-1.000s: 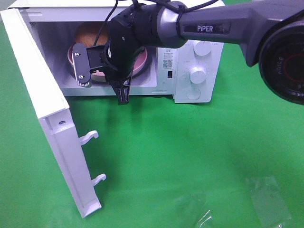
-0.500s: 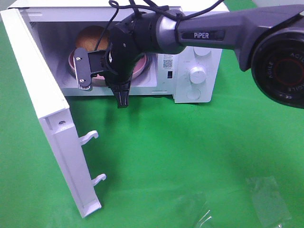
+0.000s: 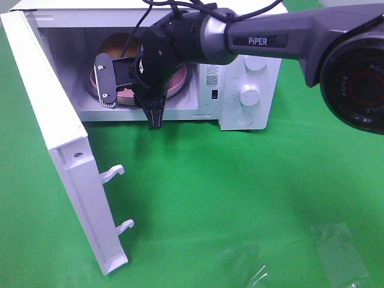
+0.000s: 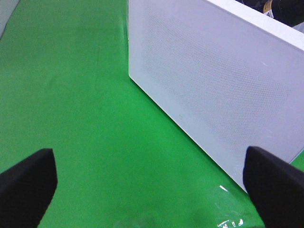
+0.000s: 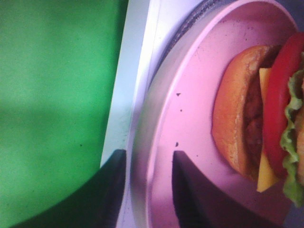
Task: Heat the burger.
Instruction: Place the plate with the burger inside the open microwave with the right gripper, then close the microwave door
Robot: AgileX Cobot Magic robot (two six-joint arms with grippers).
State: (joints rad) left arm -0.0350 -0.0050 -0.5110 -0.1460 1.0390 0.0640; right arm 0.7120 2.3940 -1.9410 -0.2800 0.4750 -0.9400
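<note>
Your burger (image 3: 114, 45) sits on the pink plate (image 5: 190, 95) inside the open microwave (image 3: 240, 66), upper left of the high view. Your right hand (image 5: 148, 154) straddles the plate's rim, one finger outside and one on the plate. It no longer pinches the rim. Your left hand (image 4: 152, 175) is spread wide over the green tabletop (image 4: 71, 95), near the microwave door (image 4: 213, 85).

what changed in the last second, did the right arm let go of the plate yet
The right gripper lowered the pink plate with the burger slightly in the microwave. Its jaws have since parted, so the plate's rim now sits loose between them. The microwave door stayed wide open, and the left gripper stayed open beside it.
</note>
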